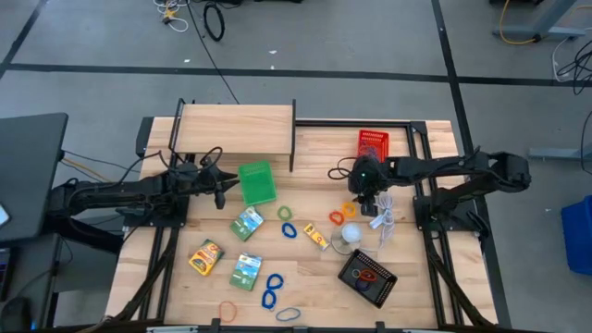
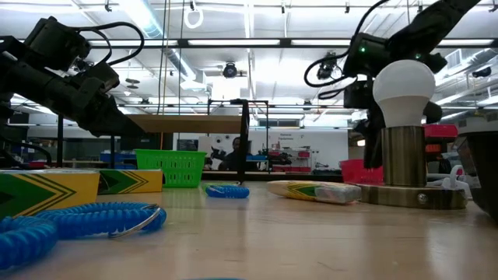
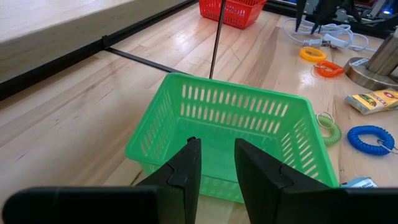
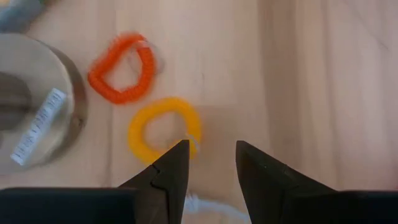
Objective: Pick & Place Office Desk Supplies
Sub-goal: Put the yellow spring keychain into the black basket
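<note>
Yellow coil loop lies right of centre on your worktop, beside an orange coil loop. Right end effector hovers above it, part open, empty. Left end effector, part open and empty, faces the green basket.

Bright overhead ceiling lights, soft shadows, blurred right-wrist view

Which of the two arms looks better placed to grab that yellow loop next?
The right one, probably. The right gripper hangs open just above the yellow loop, beside the orange loop. The left gripper is across the table, open, facing the green basket.
</note>
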Controlling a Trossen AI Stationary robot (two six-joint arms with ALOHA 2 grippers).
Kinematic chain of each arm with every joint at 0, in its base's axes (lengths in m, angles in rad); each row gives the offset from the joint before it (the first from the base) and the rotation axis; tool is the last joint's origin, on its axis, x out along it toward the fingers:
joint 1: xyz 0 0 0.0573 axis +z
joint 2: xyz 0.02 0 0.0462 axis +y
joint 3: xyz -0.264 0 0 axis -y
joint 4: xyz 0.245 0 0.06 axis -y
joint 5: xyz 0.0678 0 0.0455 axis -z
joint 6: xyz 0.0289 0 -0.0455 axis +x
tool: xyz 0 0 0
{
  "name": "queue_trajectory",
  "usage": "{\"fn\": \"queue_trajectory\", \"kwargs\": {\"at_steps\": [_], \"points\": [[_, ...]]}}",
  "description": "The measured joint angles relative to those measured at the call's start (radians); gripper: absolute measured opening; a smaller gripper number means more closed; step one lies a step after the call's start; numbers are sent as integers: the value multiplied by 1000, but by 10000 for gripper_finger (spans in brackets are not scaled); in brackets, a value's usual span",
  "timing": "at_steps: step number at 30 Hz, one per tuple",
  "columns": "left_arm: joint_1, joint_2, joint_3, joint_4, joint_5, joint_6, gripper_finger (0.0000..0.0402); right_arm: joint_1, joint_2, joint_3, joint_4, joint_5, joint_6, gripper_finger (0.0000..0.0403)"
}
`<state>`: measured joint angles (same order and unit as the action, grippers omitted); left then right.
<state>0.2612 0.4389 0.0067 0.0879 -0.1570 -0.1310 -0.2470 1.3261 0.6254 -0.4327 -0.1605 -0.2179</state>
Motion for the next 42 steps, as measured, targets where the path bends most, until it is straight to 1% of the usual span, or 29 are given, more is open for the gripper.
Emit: {"fn": "queue_trajectory", "kwargs": {"at_steps": [2, 13, 19, 21, 23, 27, 28, 34, 37, 42], "points": [[0, 0, 0, 1, 0, 0, 104, 0, 23, 0, 28, -27, 0, 137], [0, 0, 0, -2, 0, 0, 104, 3, 161, 0, 81, -48, -11, 137], [0, 1, 0, -2, 0, 0, 104, 3, 195, 3, 99, -50, -23, 136], [0, 1, 0, -2, 0, 0, 104, 4, 196, 3, 102, -42, -23, 126], [0, 0, 0, -2, 0, 0, 104, 9, 196, 3, 103, -22, -28, 105], [0, 0, 0, -2, 0, 0, 104, 27, 197, 3, 118, 0, -47, 25], [0, 0, 0, -2, 0, 0, 104, 34, 197, 3, 118, 9, -51, 16], [0, 1, 0, -2, 0, 0, 104, 63, 189, 3, 116, 84, -21, 8], [0, 0, 0, -2, 0, 0, 104, 79, 168, 3, 107, 155, 0, 6], [0, 0, 0, -3, 0, -4, 104, 105, 123, 36, 41, 284, 3, 4]]}}
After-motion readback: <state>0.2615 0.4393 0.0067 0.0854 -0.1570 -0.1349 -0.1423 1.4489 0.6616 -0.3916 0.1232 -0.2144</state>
